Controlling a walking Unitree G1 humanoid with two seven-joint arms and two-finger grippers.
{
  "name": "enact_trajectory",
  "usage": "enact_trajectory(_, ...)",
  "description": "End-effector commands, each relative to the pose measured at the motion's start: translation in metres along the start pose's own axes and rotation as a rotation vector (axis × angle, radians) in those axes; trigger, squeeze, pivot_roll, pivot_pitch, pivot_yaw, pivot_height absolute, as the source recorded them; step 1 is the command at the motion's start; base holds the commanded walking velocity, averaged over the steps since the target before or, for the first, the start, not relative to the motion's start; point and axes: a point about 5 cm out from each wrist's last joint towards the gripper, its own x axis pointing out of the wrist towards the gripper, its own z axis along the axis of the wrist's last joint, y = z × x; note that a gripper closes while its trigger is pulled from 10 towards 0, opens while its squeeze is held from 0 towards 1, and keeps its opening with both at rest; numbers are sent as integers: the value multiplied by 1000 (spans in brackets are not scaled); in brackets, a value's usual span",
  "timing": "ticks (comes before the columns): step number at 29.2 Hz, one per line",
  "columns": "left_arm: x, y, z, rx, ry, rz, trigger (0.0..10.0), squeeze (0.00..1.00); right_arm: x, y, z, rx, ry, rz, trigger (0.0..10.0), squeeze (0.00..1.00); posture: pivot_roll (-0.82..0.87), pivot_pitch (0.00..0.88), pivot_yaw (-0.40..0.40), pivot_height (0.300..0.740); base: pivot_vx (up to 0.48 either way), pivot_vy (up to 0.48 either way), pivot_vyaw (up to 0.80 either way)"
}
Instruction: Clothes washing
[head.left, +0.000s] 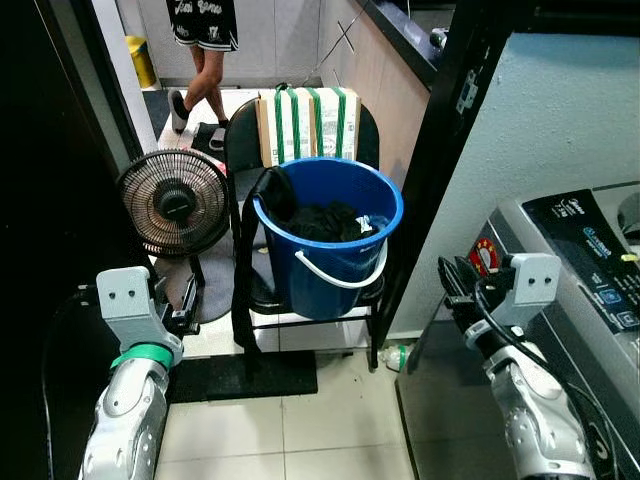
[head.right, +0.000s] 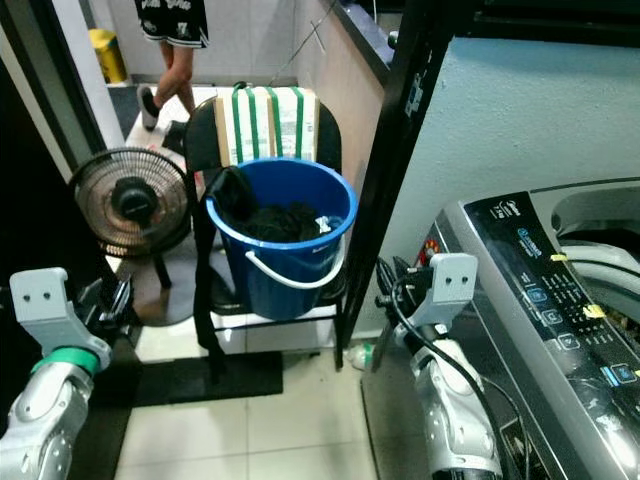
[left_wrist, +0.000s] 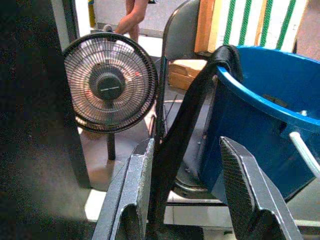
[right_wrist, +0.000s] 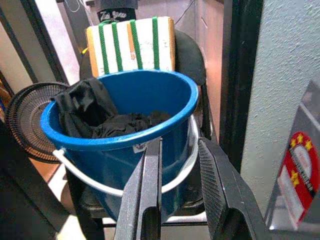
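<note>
A blue bucket (head.left: 335, 250) with a white handle stands on a black folding chair (head.left: 240, 130). Dark clothes (head.left: 325, 220) lie in it, and one black piece (left_wrist: 187, 125) hangs over its rim and down beside the chair. The washing machine (head.right: 540, 285) stands at the right with its lid up and its drum (head.right: 600, 245) showing. My left gripper (left_wrist: 186, 145) is low at the left, open, pointing at the chair and the hanging cloth. My right gripper (right_wrist: 179, 145) is held beside the washer's front corner, open and empty, aimed at the bucket.
A black floor fan (head.left: 175, 205) stands left of the chair. A green-striped cardboard box (head.left: 308, 122) leans on the chair back. A black post (head.left: 435, 160) rises between chair and washer. A bottle (head.left: 398, 356) and a dark mat (head.left: 250, 375) lie on the floor. A person's legs (head.left: 205, 75) are far back.
</note>
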Motion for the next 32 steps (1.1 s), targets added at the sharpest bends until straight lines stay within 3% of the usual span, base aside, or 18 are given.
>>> enact_trajectory(1, 0, 0, -4, -10, 3, 25, 10000, 0, 3, -3, -1, 16, 33, 9, 10000, 0, 59, 31, -24, 740, 0, 0, 0)
enact_trajectory(8, 2, 0, -2, -17, -15, 28, 10000, 0, 6, 1, 3, 14, 33, 45, 10000, 0, 50, 34, -28, 740, 0, 0, 0)
enact_trajectory(16, 4, -4, -3, -21, 2, -11, 10000, 0, 3, 6, 1, 77, 21, 61, 10000, 0, 11, 33, 11, 740, 0, 0, 0)
enact_trajectory(20, 7, -3, -2, -14, 3, -3, 10000, 0, 7, 9, 4, 4, 1, 66, 10000, 0, 8, 27, 14, 740, 0, 0, 0)
enact_trajectory(32, 8, -5, -2, 17, -4, -2, 10000, 0, 16, 18, 5, 19, 15, 93, 10000, 0, 32, 21, 19, 740, 0, 0, 0)
